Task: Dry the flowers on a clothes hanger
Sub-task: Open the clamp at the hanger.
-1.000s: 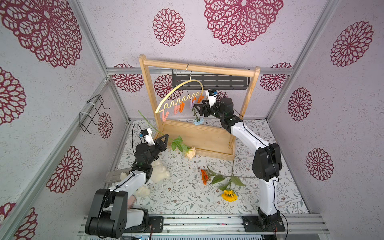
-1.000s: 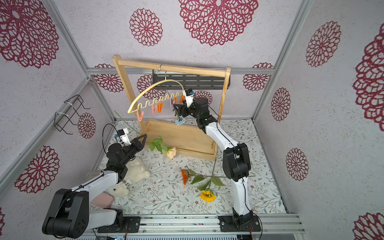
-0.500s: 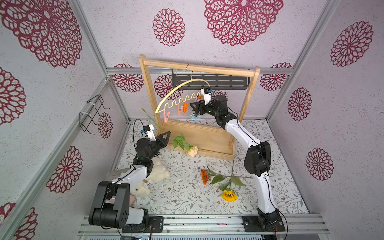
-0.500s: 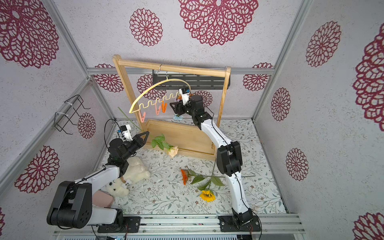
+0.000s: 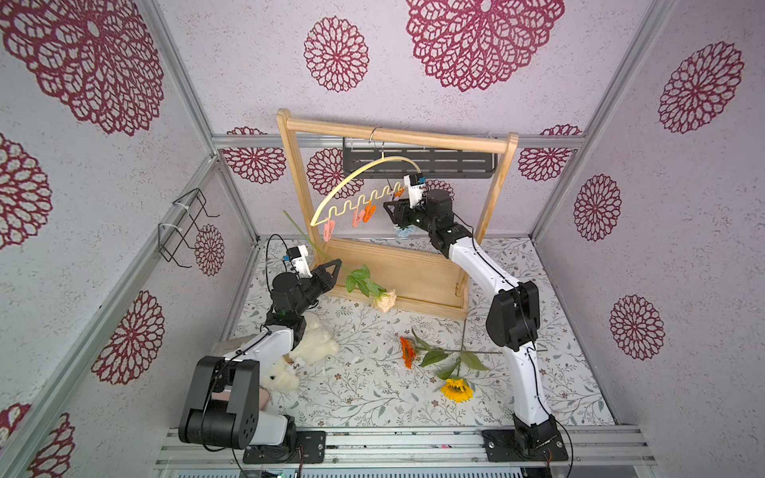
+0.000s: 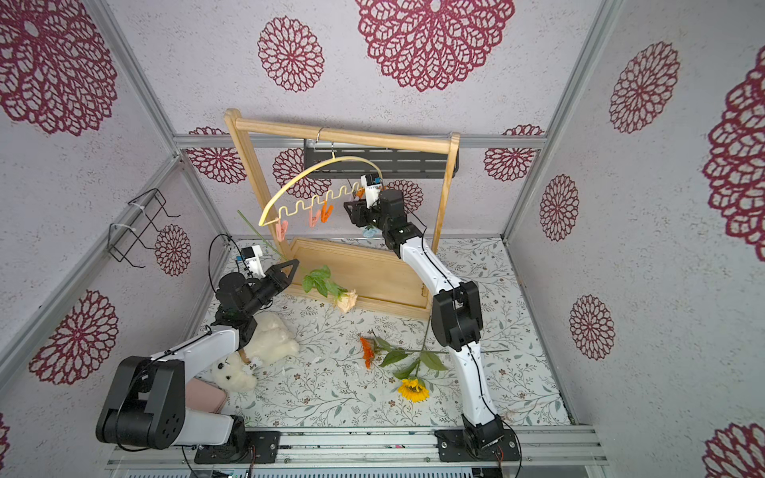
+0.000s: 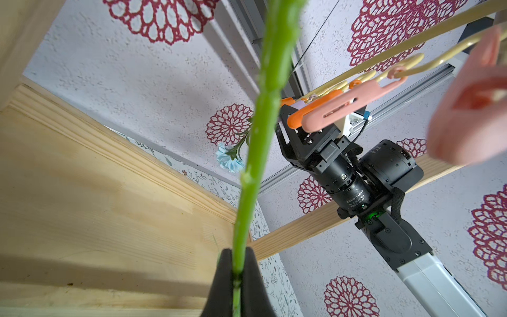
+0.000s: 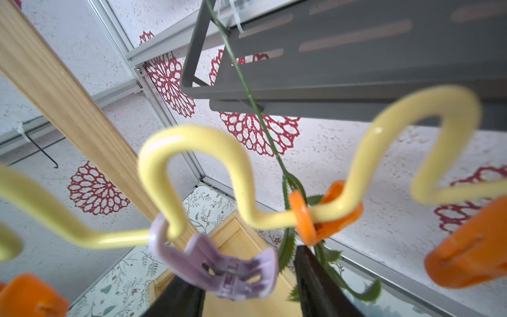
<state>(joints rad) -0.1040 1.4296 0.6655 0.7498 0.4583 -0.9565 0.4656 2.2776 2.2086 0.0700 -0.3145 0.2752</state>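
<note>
Sliding along the wavy bar over the last second, the right tool (image 5: 389, 209) is now sitting clear of the light blue carnation (image 5: 403, 231) and under the lilac clothespin (image 8: 227, 274), while the left tool (image 5: 336, 264) is lifting its flower a little nearer the wooden rack (image 5: 397, 134).

We are counting one flower of four as done. The carnation is hanging head down from the clothes hanger (image 8: 192, 137), its stem running through an orange clothespin (image 8: 326, 216).

We are working on the second flower. The left tool is staying clamped on the stem of the peach rose (image 5: 385, 300), whose head is dangling just in front of the rack's base, well below the pins. The right tool's jaws are standing apart on either side of the lilac clothespin, and we are judging that they are not yet squeezing it open.

Still waiting on the worktop (image 5: 364, 397) are the orange gerbera (image 5: 407, 351) and the yellow sunflower (image 5: 456, 390), lying close together and untouched. So we are putting the job at roughly a quarter finished, with the rose's stem yet to reach a pin.
</note>
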